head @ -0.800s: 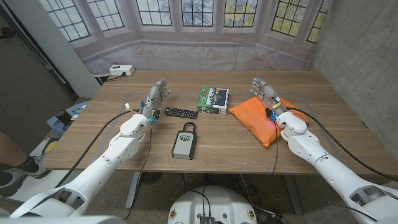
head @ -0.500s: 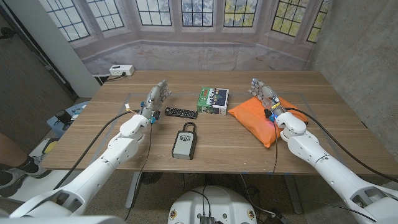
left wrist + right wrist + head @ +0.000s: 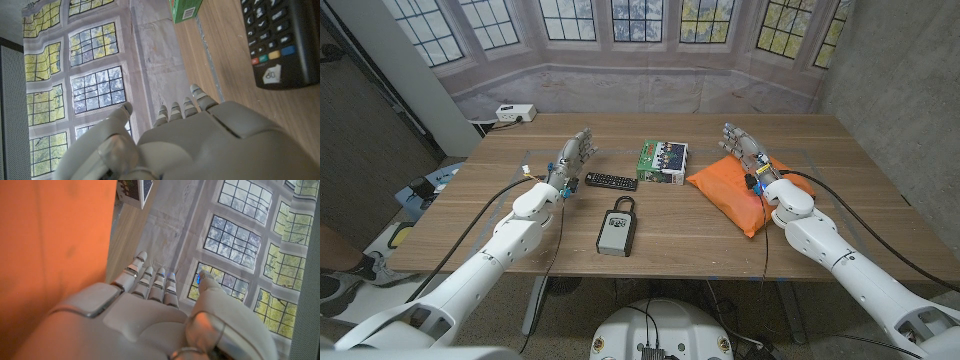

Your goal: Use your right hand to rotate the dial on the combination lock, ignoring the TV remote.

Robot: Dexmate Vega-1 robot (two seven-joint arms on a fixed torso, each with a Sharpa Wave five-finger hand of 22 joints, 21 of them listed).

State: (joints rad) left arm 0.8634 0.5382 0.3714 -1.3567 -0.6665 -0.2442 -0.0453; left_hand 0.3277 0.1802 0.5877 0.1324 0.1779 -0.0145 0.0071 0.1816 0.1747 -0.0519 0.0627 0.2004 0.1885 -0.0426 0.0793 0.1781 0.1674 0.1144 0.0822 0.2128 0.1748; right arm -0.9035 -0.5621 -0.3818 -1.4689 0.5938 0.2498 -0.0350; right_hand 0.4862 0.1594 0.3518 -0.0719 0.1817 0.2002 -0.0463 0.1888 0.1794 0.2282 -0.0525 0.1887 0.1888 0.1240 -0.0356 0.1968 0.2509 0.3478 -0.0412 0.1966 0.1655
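Right hand (image 3: 744,150) over orange bag (image 3: 735,190), fingers apart, holding nothing. Combination lock (image 3: 616,229) well apart toward its left. Left hand (image 3: 570,158) also spread, empty, TV remote (image 3: 610,181) just beside it.

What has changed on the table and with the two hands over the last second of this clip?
Almost nothing. The right hand has crept slightly toward the robot's left, over the orange bag, empty, fingers apart. At the picture's left edge a person's leg has pulled back. The left hand, combination lock, TV remote and green box are where they were; nothing was grasped or released.
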